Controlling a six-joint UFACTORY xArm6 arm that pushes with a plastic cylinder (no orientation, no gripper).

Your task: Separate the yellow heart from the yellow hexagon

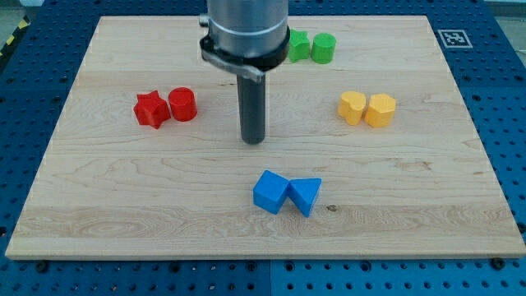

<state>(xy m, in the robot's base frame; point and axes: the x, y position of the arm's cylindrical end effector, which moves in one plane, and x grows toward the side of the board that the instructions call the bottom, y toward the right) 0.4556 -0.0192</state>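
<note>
The yellow heart (352,107) and the yellow hexagon (380,109) lie side by side and touch, at the view's right of the wooden board (99,205). The heart is on the left of the pair. My tip (254,141) rests near the board's middle, well to the left of the heart and apart from every block. The rod rises from the tip to the grey arm at the view's top.
A red star (151,108) and red cylinder (182,104) touch at the left. A green star (297,45) and green cylinder (323,48) sit at the top, partly behind the arm. A blue cube (270,191) and blue triangle (306,196) lie below my tip.
</note>
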